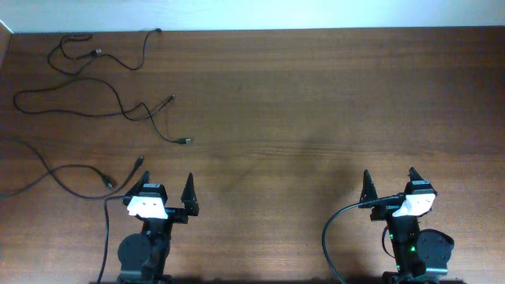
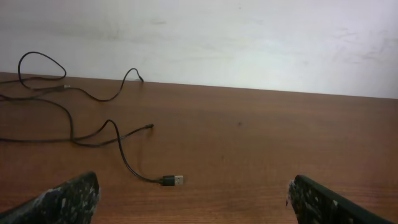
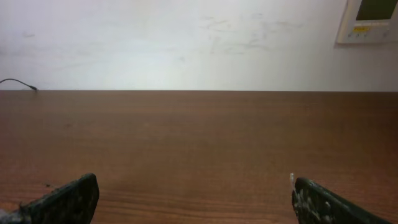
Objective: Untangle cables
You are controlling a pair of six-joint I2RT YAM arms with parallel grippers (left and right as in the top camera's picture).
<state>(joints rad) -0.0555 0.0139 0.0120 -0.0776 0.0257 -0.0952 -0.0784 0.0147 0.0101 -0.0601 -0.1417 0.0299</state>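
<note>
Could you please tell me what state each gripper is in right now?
The left gripper is open, holding nothing.
The right gripper is open, holding nothing.

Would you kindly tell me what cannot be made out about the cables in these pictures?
Overhead: the nearest cable runs off the left edge; its far end is cut off.
Overhead: the small plug is too tiny to identify.
Left wrist: the cables leave the left edge; any knots there are unseen.
Right wrist: only a cable tip shows; the left edge cuts the rest.
</note>
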